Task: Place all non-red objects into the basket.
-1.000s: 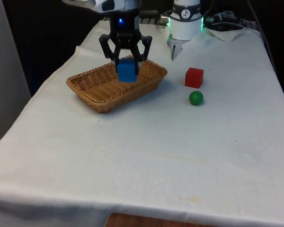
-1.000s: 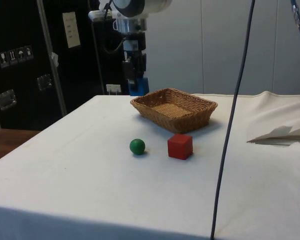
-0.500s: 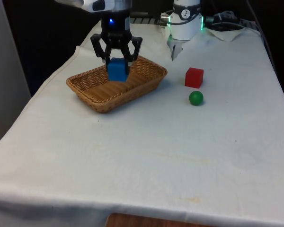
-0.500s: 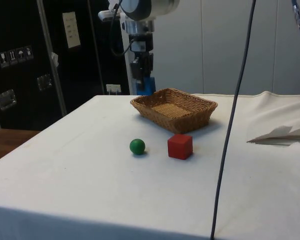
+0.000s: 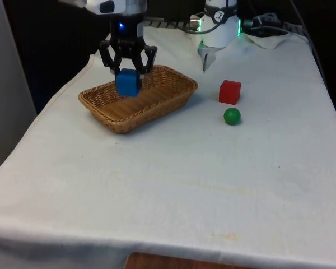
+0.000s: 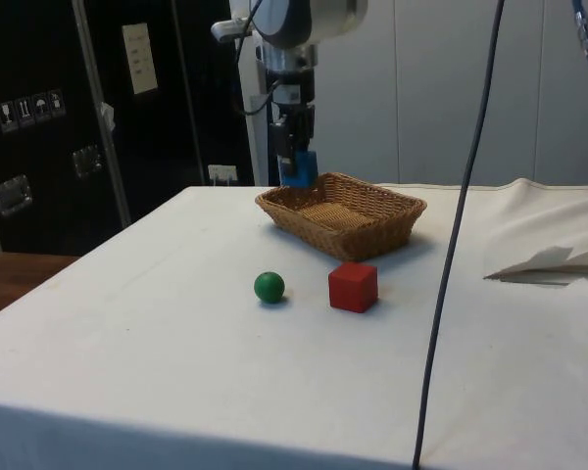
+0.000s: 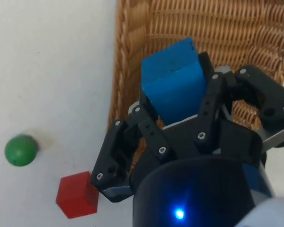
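The blue cube hangs in the air above the wicker basket, clamped between the two black fingers of the claw; in the wrist view the cube sits squarely between the fingers, with the woven floor of the basket behind it and the rim running alongside. In the front view the cube hovers over the part of the basket toward the front view's left, clear of the weave and not resting on it. From the side view the claw points straight down, and the cube shows just above the basket's far rim. The basket is oblong, light brown and shallow, lying at an angle on the white-clothed surface. Well apart from it, toward the front view's right, a red cube rests on the cloth, and a green ball lies near it, on the side closer to the camera, the two not touching. The side view shows the same pair in front of the basket, the ball just beside the red cube with a small gap between them.
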### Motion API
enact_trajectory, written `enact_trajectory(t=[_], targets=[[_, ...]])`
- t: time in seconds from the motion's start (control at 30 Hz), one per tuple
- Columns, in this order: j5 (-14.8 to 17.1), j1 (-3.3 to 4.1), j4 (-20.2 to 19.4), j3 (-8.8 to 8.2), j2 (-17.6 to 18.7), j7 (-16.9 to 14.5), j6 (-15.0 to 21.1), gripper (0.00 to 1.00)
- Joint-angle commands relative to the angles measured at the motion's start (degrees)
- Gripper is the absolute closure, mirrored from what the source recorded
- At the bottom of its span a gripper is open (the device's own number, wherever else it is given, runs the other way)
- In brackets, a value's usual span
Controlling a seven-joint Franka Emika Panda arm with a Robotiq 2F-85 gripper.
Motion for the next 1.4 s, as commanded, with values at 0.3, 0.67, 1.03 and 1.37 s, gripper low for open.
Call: enact_trajectory(t=[0.3,0.67,1.03,1.37], targets=[[2.18,-0.8,-2.23,-0.06,1.2,-1.55,4.24,1.0],[5.79,-0.8,-2.06,0.11,3.5,-2.69,5.21,1.0],[5.44,-0.52,-2.01,-0.29,3.5,-2.41,4.41,0.45],[5.39,-0.52,-1.95,-0.34,3.5,-2.35,4.24,0.0]])
